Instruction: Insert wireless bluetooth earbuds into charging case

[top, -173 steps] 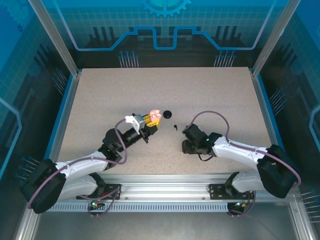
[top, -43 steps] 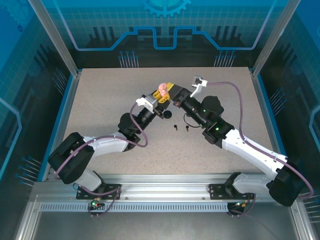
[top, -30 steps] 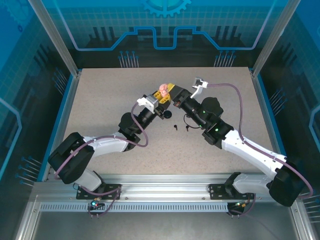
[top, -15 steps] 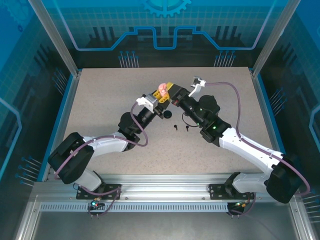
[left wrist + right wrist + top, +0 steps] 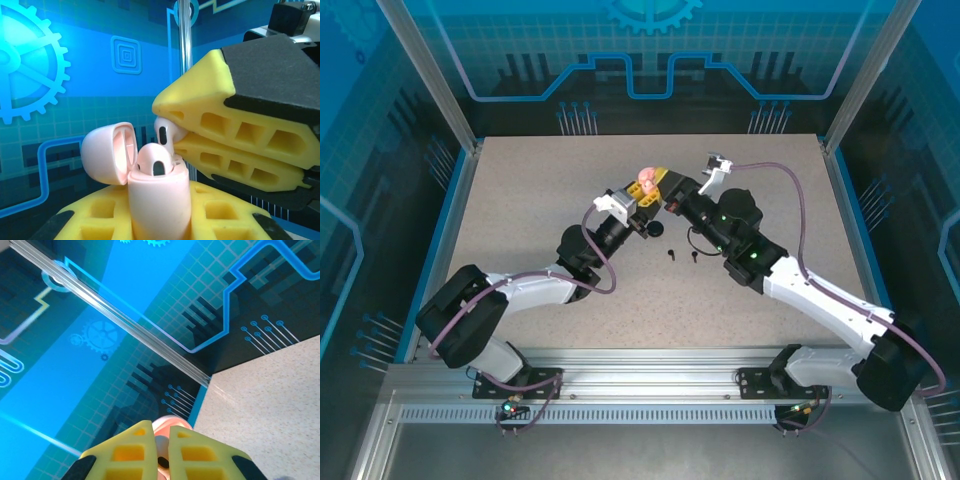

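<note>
From above, the left gripper (image 5: 645, 190) is clamped on a pale pink rounded plastic charging case (image 5: 643, 179), which it holds up off the speckled beige table (image 5: 520, 210). The right gripper (image 5: 669, 198) meets it tip to tip, jaws drawn in tight right beside the case. On the table, on the base side of both sets of jaws and apart from them, lie a small round black case (image 5: 654, 229) and two tiny black stemmed earbuds (image 5: 672, 252) (image 5: 692, 256), close together.

In the left wrist view, the pink case stands upright between the left gripper's yellow fingers (image 5: 95, 217). Its lid (image 5: 107, 152) is swung open to the left. A pale pink stemmed earbud (image 5: 154, 161) sits in the case's mouth. A second, whitish-pink earbud (image 5: 162, 134) is pinched at the tips of the right gripper's yellow fingers (image 5: 210, 125). It sits just above the open mouth and hard against the seated one; whether the two touch cannot be told.

In the right wrist view, the right gripper's yellow fingers (image 5: 125, 452) stand nearly together, the second earbud (image 5: 161, 446) nipped in the narrow slot between them. The pink case (image 5: 169, 422) shows just beyond the tips.
</note>
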Controlling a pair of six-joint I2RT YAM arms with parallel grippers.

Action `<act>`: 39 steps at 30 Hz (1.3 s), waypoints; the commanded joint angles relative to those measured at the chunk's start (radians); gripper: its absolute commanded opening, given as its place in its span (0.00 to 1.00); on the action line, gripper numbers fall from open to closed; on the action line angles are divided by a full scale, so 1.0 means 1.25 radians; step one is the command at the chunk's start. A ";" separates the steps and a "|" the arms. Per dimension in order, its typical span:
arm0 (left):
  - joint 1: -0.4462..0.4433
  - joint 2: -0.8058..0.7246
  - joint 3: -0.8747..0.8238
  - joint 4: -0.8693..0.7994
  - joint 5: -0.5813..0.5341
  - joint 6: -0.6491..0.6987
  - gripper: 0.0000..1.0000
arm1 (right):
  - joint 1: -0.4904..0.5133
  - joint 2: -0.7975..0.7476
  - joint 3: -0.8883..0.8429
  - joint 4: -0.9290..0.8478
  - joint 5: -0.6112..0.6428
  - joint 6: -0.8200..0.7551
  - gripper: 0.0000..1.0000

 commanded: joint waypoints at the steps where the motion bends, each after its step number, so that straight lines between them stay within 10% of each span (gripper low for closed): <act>1: -0.006 -0.024 0.021 0.056 0.014 0.007 0.00 | 0.035 -0.011 0.021 -0.157 -0.015 -0.062 0.09; 14: -0.007 -0.026 0.012 0.042 0.024 -0.006 0.00 | 0.041 0.017 0.081 -0.270 -0.004 -0.089 0.22; 27: -0.009 -0.028 -0.033 0.061 0.020 -0.046 0.00 | 0.013 -0.046 0.181 -0.356 -0.005 -0.140 0.84; 35: -0.010 -0.042 -0.070 0.061 0.022 -0.047 0.00 | 0.005 -0.093 0.178 -0.445 0.010 -0.146 0.84; 39: -0.010 -0.056 -0.095 0.060 0.027 -0.046 0.00 | 0.006 -0.103 0.182 -0.510 -0.013 -0.171 0.64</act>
